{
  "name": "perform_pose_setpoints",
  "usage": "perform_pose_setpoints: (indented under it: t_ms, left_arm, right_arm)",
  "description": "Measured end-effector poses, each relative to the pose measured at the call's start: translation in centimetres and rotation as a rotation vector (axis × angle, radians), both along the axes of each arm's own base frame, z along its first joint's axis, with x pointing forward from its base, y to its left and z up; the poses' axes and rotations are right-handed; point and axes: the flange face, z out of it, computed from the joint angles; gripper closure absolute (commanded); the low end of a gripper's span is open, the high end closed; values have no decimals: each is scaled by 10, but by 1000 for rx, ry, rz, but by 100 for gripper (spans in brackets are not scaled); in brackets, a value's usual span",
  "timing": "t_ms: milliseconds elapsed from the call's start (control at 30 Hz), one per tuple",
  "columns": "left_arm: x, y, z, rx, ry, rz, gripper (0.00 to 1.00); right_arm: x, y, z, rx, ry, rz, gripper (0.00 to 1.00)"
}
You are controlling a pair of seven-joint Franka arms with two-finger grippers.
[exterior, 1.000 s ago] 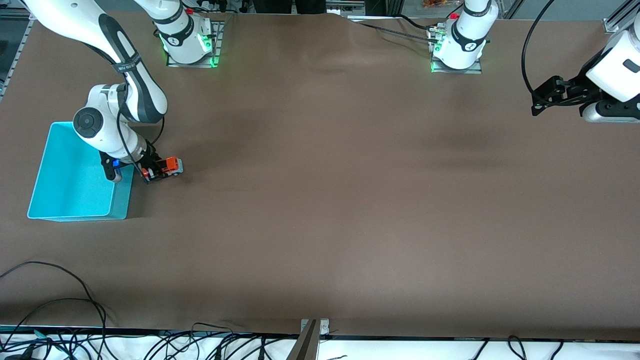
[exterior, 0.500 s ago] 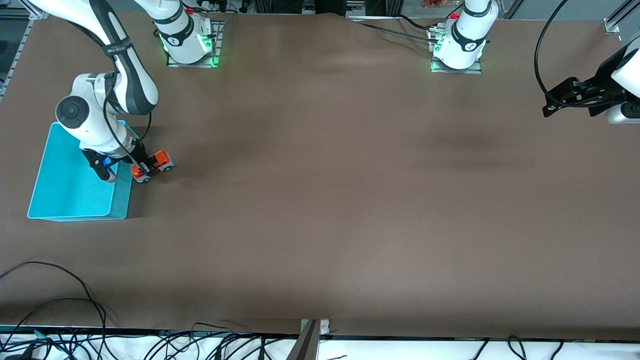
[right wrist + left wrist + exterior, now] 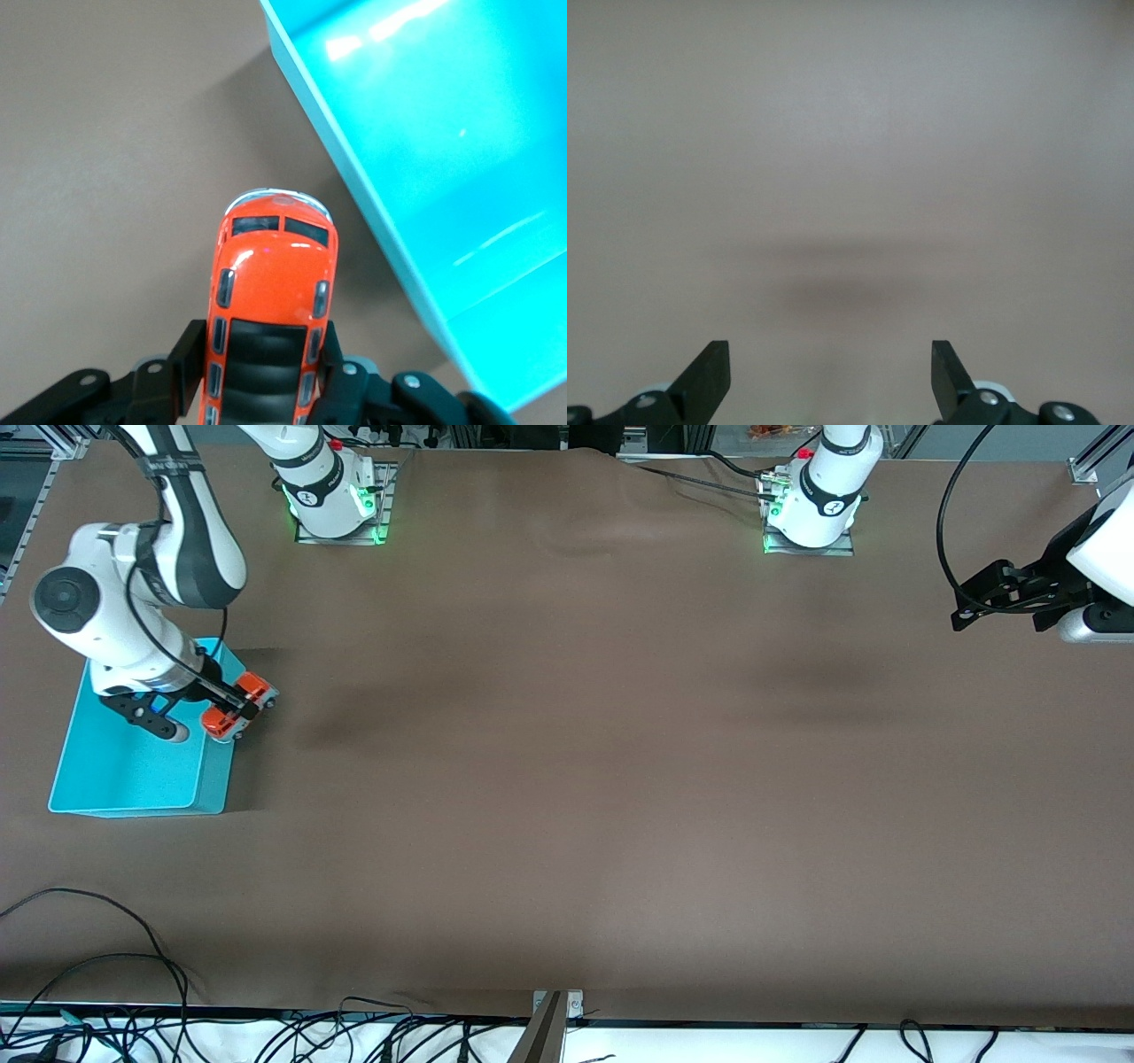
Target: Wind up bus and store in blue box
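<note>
While over the blue box (image 3: 133, 766) wall, the bus (image 3: 270, 301) between the right gripper's (image 3: 257, 376) fingers (image 3: 190, 359).

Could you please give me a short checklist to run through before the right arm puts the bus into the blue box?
1. Grip: the right claw is shut on the bus, fingers on both its sides: ok.
2. Bus lifted off the table: ok, its shadow lies apart from it.
3. Bus over the blue box: not ok; it hangs over the box's wall toward the left arm's end, not over the inside.
4. Box interior free: ok where visible; the arm hides part.
5. Left claw out of the way: ok, open, waiting over bare table at its own end.
6. Bus wound up: cannot tell.
</note>
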Motion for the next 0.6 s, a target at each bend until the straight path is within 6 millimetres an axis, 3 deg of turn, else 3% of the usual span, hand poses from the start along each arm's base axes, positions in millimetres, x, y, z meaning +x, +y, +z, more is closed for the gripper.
perform_pose_setpoints:
  t_ms: [167, 267, 600]
  left_arm:
    - [0, -1, 0, 0, 0, -1, 0]
    - [0, -1, 0, 0, 0, 0, 0]
    - [0, 0, 0, 0, 1, 0, 0]
  right_arm:
    - [3, -27, 22, 4, 18, 117, 100]
    - [1, -56, 29, 7, 23, 171, 100]
    - [-16, -141, 24, 13, 54, 277, 100]
